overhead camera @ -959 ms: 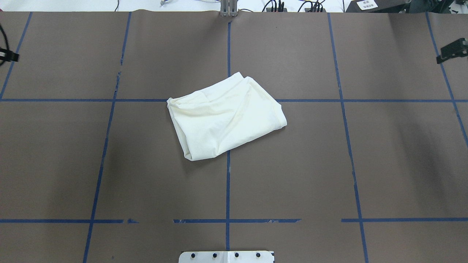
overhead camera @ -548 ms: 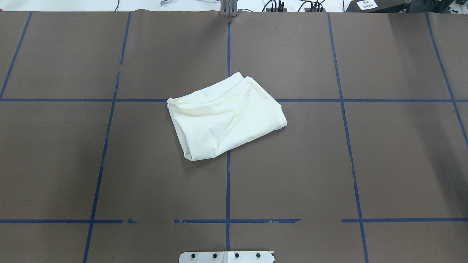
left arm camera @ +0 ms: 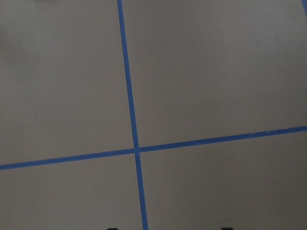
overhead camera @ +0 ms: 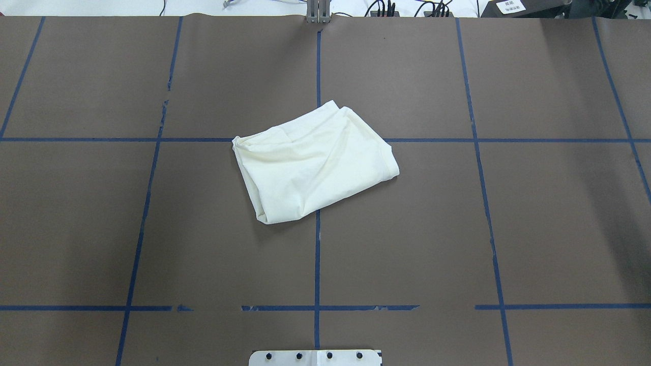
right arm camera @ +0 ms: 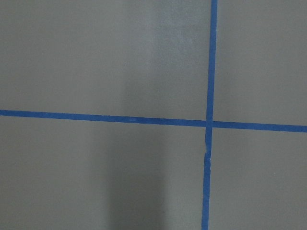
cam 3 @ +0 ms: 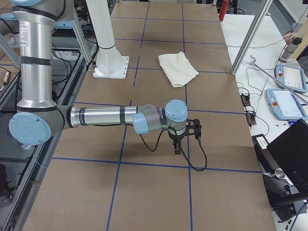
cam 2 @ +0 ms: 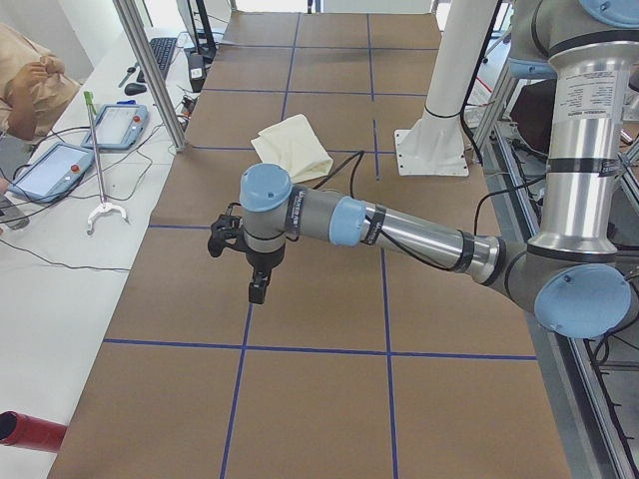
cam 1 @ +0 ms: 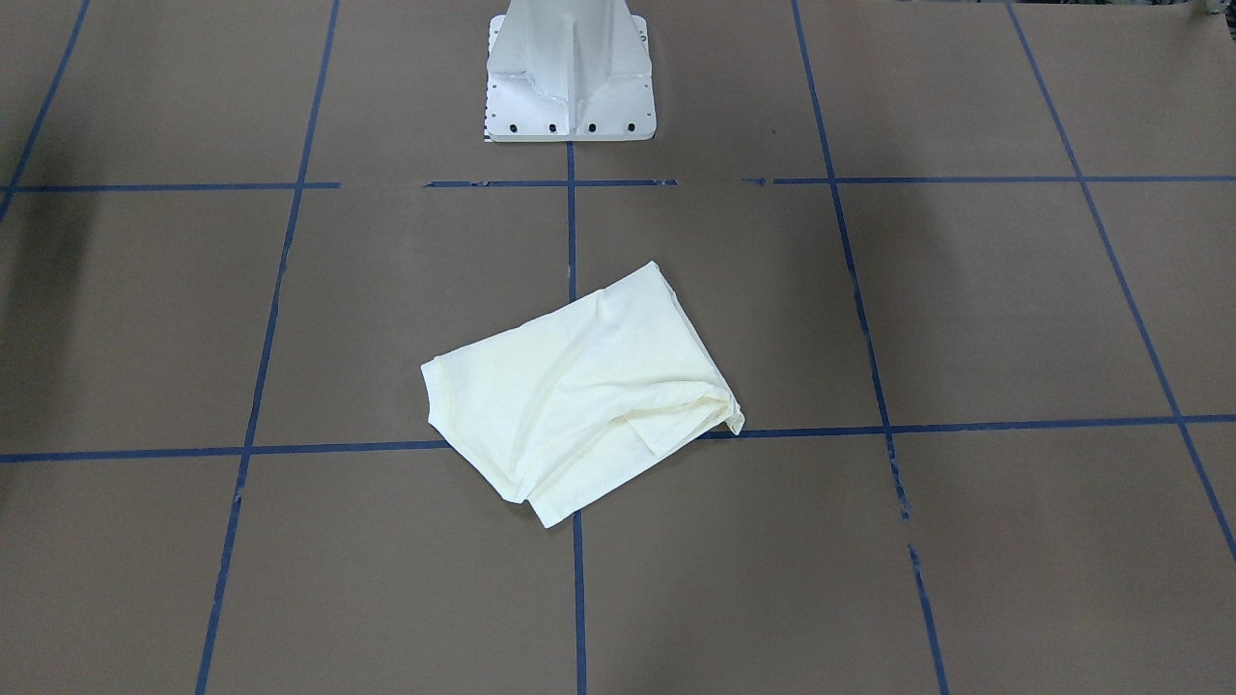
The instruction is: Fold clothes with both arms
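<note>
Brown table (overhead camera: pixel 407 229) — blue tape grid (overhead camera: pixel 508 140), white bench (cam 2: pixel 50 289)

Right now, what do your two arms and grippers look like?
Both the left arm and right arm are silver-grey tubes with light-blue joint caps. Black cables loop to the wrists. The left gripper and right gripper are black. A printed label marks the left arm's upright tube.
</note>
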`<act>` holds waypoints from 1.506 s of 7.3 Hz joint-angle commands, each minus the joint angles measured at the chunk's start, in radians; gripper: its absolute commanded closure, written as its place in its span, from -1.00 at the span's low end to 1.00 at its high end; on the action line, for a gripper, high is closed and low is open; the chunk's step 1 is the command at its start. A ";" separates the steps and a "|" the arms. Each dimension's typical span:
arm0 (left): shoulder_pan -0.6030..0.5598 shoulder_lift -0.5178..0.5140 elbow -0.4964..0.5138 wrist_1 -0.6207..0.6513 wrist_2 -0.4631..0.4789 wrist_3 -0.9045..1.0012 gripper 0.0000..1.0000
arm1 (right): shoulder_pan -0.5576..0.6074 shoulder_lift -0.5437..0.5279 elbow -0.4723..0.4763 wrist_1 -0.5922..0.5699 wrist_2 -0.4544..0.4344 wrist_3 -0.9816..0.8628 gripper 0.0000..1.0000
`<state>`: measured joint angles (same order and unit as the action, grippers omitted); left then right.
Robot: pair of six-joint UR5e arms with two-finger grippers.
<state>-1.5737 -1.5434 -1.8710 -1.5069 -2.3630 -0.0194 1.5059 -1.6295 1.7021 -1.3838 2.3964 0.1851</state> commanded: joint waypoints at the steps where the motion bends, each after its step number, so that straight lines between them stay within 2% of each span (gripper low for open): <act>1: -0.002 0.054 -0.034 -0.013 -0.010 0.004 -1.00 | 0.005 -0.003 0.036 -0.032 -0.005 -0.001 -1.00; 3: 0.001 0.054 -0.022 -0.016 -0.050 0.003 -1.00 | -0.009 -0.019 0.037 -0.054 -0.014 -0.031 -1.00; 4: 0.001 0.051 -0.016 -0.016 -0.050 0.000 -1.00 | -0.051 -0.023 0.037 -0.060 -0.040 -0.054 -1.00; 6: 0.001 0.055 0.005 -0.015 -0.051 -0.001 -1.00 | -0.065 -0.036 0.037 -0.077 -0.074 -0.132 -1.00; 8: 0.003 0.084 0.004 -0.015 -0.036 0.004 -1.00 | -0.070 -0.036 0.037 -0.087 -0.085 -0.139 -1.00; 11: 0.004 0.065 -0.007 -0.009 -0.048 -0.001 -1.00 | -0.064 -0.032 0.037 -0.086 -0.086 -0.136 -1.00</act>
<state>-1.5697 -1.4749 -1.8735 -1.5159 -2.4105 -0.0195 1.4396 -1.6635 1.7396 -1.4706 2.3117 0.0476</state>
